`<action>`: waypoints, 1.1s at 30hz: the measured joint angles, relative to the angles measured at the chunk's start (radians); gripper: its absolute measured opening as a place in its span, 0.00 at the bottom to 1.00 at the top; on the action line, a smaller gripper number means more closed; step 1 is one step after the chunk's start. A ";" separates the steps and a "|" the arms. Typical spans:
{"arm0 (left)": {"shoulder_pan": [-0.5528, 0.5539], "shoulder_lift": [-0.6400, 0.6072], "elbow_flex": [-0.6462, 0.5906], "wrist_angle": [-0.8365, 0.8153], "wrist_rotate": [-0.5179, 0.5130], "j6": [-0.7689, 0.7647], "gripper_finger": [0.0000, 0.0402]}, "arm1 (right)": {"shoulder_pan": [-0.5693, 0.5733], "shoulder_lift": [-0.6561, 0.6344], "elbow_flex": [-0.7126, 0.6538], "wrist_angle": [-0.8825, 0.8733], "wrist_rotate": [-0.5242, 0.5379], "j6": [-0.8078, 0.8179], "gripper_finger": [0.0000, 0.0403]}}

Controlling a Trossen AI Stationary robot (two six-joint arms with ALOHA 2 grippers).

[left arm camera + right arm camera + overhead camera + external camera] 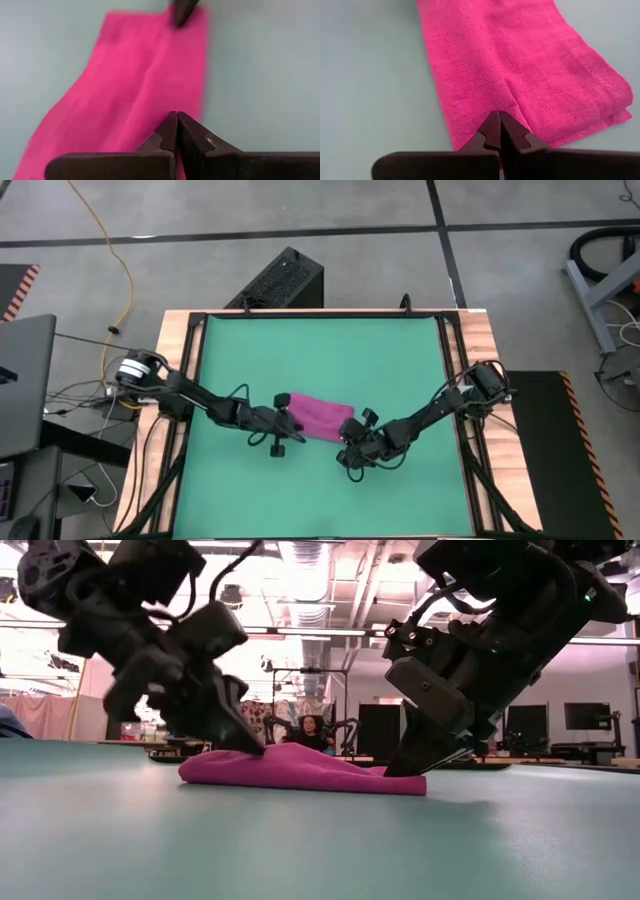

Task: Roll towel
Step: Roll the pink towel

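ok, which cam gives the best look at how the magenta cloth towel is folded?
Right wrist view: the magenta cloth towel fills it, weave and layered edge visible. Left wrist view shows it blurred. High view shows only a small patch between both grippers. Low view shows a flat side profile.

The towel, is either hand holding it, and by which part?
Both hands are shut: the left hand moves over one end of the towel, holding nothing; the right hand pinches the opposite end.

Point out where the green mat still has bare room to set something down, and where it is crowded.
Bare: the mat from the towel to its far edge, and the strip along its near edge. Crowded: the middle band, where the left gripper and right gripper, both shut, are at the towel's two ends, their arms reaching in from both sides.
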 joint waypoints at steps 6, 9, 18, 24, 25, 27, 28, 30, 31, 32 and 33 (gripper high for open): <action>0.018 0.006 0.000 -0.107 -0.095 -0.032 0.00 | 0.000 0.000 0.000 -0.010 -0.016 -0.001 0.03; 0.017 0.005 0.000 -0.126 -0.091 -0.047 0.00 | 0.000 0.000 0.000 -0.014 -0.020 -0.002 0.03; 0.040 0.003 0.003 -0.262 -0.055 -0.211 0.00 | 0.001 -0.005 -0.004 0.034 0.037 -0.073 0.03; 0.017 0.003 0.003 -0.266 -0.057 -0.354 0.00 | -0.002 -0.038 -0.004 0.172 0.168 -0.211 0.03; 0.013 0.003 0.003 -0.266 -0.057 -0.383 0.00 | 0.003 -0.039 -0.004 0.201 0.181 -0.240 0.03; 0.002 0.003 0.002 -0.260 -0.059 -0.436 0.00 | 0.010 -0.036 -0.004 0.265 0.188 -0.327 0.03; -0.002 0.003 0.001 -0.254 -0.060 -0.455 0.00 | 0.014 -0.029 -0.003 0.306 0.187 -0.361 0.03; -0.010 0.005 0.000 -0.224 -0.054 -0.464 0.00 | 0.014 -0.001 -0.001 0.367 0.186 -0.401 0.03; -0.014 0.005 0.000 -0.207 -0.046 -0.462 0.00 | 0.014 0.018 -0.001 0.385 0.185 -0.418 0.03; -0.017 0.005 0.000 -0.194 -0.039 -0.460 0.00 | 0.013 0.042 -0.002 0.406 0.182 -0.430 0.03; -0.020 0.005 0.000 -0.181 -0.035 -0.459 0.00 | 0.011 0.062 -0.002 0.429 0.176 -0.440 0.03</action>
